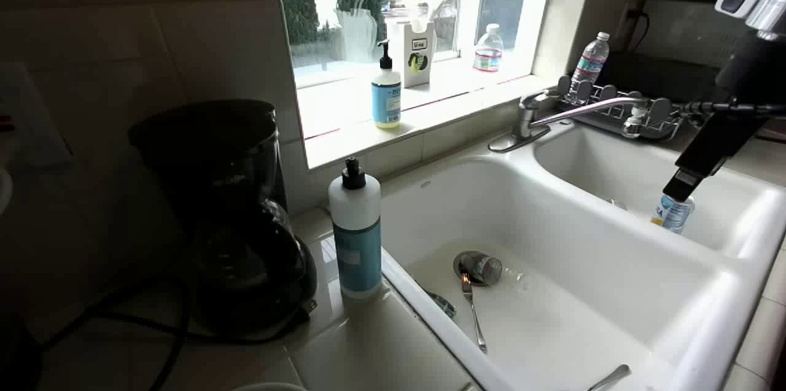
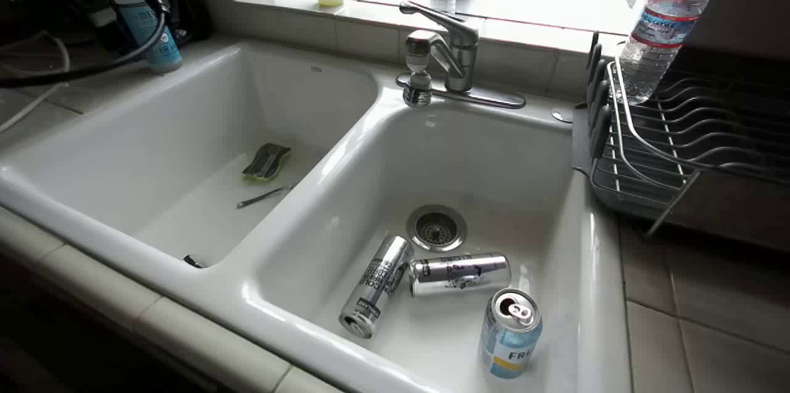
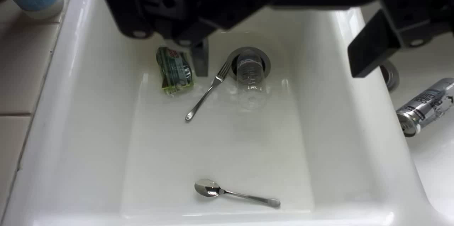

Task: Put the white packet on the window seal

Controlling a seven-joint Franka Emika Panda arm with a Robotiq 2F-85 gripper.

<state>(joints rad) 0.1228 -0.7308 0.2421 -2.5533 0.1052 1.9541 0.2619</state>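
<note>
In an exterior view, the camera looks down from near the coffee maker (image 1: 212, 207), diagonally across the counter (image 1: 344, 348) and double sink (image 1: 583, 243) to the window (image 1: 393, 4) along the back edge. Shot from above the front edge (image 2: 123, 300), an exterior view faces that window, tilted steeply down, the dish rack (image 2: 602, 128) close at right. The wrist view peers almost straight down into one basin (image 3: 212, 155), jaws across its top. All three share the sink; both exterior views share faucet (image 2: 463, 60), window and rack.
</note>
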